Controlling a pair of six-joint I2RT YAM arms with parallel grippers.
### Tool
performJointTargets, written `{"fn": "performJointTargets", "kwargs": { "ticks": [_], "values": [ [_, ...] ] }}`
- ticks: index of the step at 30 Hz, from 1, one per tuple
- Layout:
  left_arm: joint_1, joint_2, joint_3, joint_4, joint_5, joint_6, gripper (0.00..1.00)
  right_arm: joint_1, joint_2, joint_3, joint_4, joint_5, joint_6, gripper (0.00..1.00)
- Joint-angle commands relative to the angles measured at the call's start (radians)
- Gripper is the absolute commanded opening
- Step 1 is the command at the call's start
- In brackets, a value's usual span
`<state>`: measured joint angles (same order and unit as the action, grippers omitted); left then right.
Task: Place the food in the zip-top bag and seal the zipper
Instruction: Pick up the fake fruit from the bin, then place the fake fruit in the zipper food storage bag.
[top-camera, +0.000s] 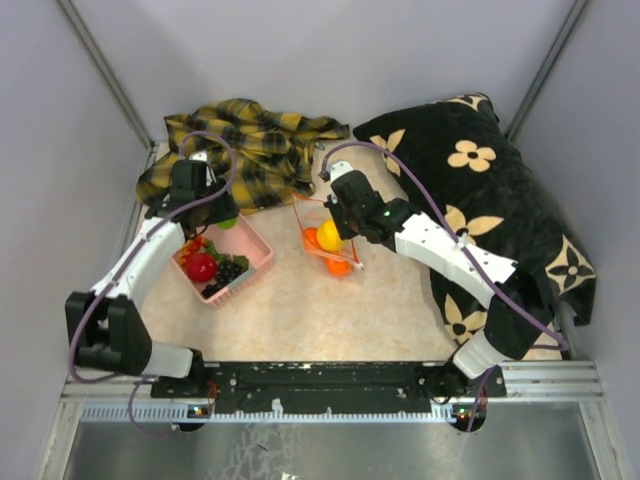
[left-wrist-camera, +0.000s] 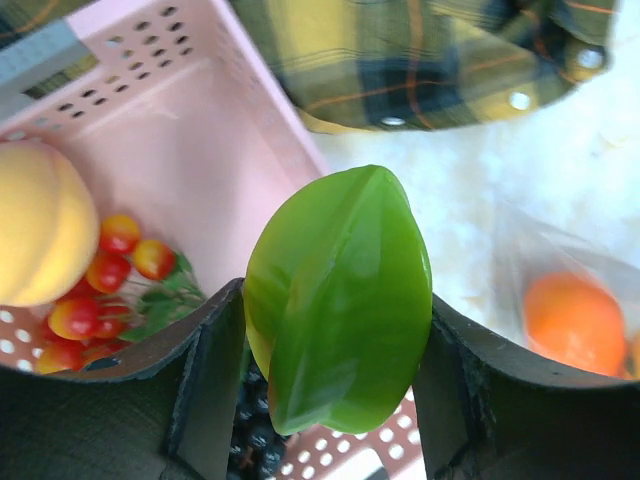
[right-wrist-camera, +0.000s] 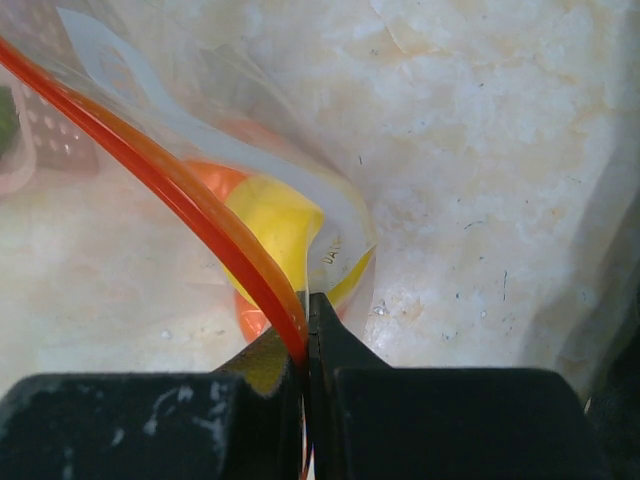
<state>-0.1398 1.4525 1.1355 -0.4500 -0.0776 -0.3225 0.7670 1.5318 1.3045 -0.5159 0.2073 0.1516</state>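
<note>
Left wrist view: green leafy piece (left-wrist-camera: 340, 290) gripped; right wrist view: zip-top bag (top-camera: 322, 222) held by its zipper (right-wrist-camera: 170, 190).
The left gripper (left-wrist-camera: 330, 350) clamps the piece between both fingers over the pink basket (left-wrist-camera: 200, 90) rim. The right gripper (right-wrist-camera: 307, 330) is pinched tight on the red strip, with the yellow lemon (right-wrist-camera: 275, 225) and an orange ball (left-wrist-camera: 575, 320) inside the bag.

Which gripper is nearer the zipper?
Right. The right gripper is shut on the zipper; the left gripper holds the green piece by the basket, away from the zipper.
</note>
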Motion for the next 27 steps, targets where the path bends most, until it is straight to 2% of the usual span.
{"fn": "performJointTargets", "kwargs": {
  "ticks": [1, 11, 19, 27],
  "values": [
    [-0.093, -0.167, -0.089, 0.124, 0.002, -0.038, 0.3, 0.006, -0.023, 0.072, -0.026, 0.01, 0.005, 0.0],
    [-0.314, -0.42, -0.218, 0.312, 0.026, -0.062, 0.3, 0.023, -0.054, 0.095, -0.005, 0.039, 0.032, 0.0],
    [-0.436, -0.475, -0.248, 0.473, 0.099, -0.034, 0.31, 0.032, -0.048, 0.109, -0.009, 0.04, 0.046, 0.0],
    [-0.573, -0.425, -0.292, 0.665, 0.082, 0.016, 0.31, 0.034, -0.041, 0.128, -0.018, 0.001, 0.059, 0.0]
  ]
}}
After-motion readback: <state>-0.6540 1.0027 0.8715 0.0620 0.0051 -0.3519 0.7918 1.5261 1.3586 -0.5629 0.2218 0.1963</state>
